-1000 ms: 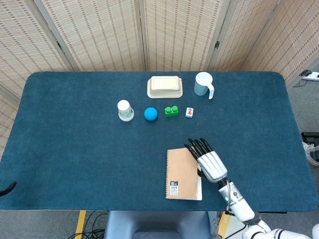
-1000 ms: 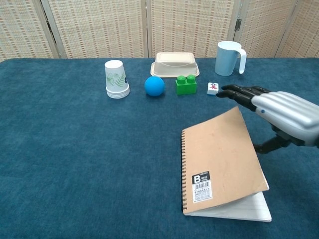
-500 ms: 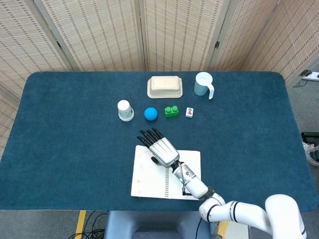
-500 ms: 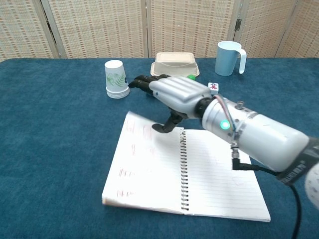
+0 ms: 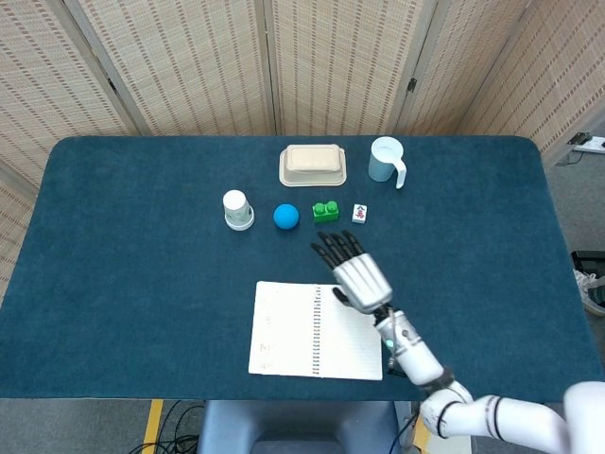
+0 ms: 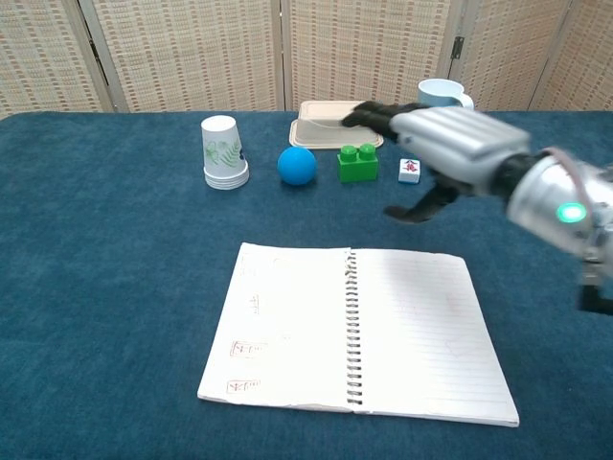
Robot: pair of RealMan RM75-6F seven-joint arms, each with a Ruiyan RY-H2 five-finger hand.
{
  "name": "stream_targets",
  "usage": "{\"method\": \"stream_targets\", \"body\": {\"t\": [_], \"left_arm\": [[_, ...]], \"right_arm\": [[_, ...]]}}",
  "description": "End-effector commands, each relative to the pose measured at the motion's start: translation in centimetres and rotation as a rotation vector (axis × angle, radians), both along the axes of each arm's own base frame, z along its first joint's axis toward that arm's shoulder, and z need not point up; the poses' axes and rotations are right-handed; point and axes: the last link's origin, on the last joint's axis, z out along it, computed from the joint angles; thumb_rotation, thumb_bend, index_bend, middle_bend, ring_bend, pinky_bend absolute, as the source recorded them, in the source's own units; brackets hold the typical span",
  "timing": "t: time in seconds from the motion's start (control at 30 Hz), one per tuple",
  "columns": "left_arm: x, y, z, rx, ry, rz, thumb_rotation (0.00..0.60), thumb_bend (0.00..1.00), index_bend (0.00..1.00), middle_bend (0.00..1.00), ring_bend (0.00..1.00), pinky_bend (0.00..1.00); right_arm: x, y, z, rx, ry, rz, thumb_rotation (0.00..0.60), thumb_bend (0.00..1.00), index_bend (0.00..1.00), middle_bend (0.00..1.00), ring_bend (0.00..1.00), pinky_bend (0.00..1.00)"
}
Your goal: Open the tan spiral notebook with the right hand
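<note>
The right hand (image 5: 357,279) hovered above the surface (image 5: 132,265) with its dark fingers (image 5: 336,248) spread and stretched forward, holding nothing; in the chest view the same hand (image 6: 450,144) hung clear of the pages, its thumb pointing down toward the cloth. Just beneath and in front of it lay the tan spiral notebook (image 5: 317,329), flat and wide open, the wire spine running down the middle and ruled white pages showing on both sides, with a few small red marks on the left page (image 6: 278,321). The hand sat over the upper right corner of the notebook in the head view, without touching the paper as far as the chest view showed. Beyond the fingertips, in a row across the blue cloth, stood a small white tile with a red mark (image 5: 359,214), a green toy brick (image 5: 325,211), a blue ball (image 5: 285,217) and a stack of upturned paper cups (image 5: 237,210). Further back were a cream lidded food box (image 5: 312,165) and a pale blue mug (image 5: 386,160), its handle turned to the right. Woven folding screens (image 5: 284,66) closed off the back. The left hand did not appear in either view.
</note>
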Motion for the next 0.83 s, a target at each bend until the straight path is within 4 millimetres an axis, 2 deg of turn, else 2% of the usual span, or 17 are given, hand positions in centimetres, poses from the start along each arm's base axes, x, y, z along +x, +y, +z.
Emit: {"method": "stream_targets", "body": {"t": [0.03,0.23,0.33,0.43,0.53,0.67,0.83], "left_arm": [[0.9,0.7,-1.9,-0.057,0.023,-0.031,0.6,0.02,0.06,0.0,0.09,0.14],[2.3,2.1,-4.6,-0.132,0.052,-0.077,0.6,0.02,0.07,0.0,0.09,0.14],[2.6,2.7,-5.7,-0.171,0.059,-0.082,0.6,0.02,0.07,0.0,0.09,0.14],[2.6,2.8,-6.4,-0.187,0.068,-0.068,0.6,0.02,0.07,0.0,0.09,0.14],[2.8,2.5,-6.7,-0.183,0.085,-0.069,0.6,0.02,0.07,0.0,0.09,0.14],[3.1,2.4,-6.9,-0.187,0.1,-0.088,0.6,0.02,0.07,0.0,0.09,0.14],[3.2,2.4,-6.9,-0.184,0.097,-0.09,0.6,0.02,0.07,0.0,0.09,0.14]], "right_arm": [[-5.8,3.9,5.6,-0.087,0.023,-0.129,0.6,0.34,0.0,0.0,0.0,0.0],[-11.1,8.9,10.4,-0.17,0.071,-0.274,0.6,0.32,0.0,0.0,0.0,0.0],[-13.0,11.2,11.9,-0.207,0.086,-0.337,0.6,0.32,0.0,0.0,0.0,0.0],[-14.6,12.7,12.9,-0.276,0.06,-0.359,0.6,0.32,0.0,0.0,0.0,0.0],[-15.7,13.2,13.3,-0.311,0.05,-0.366,0.6,0.32,0.0,0.0,0.0,0.0],[-15.9,13.1,13.9,-0.336,0.021,-0.368,0.6,0.32,0.0,0.0,0.0,0.0],[-16.1,12.9,13.7,-0.308,0.029,-0.373,0.6,0.32,0.0,0.0,0.0,0.0]]}}
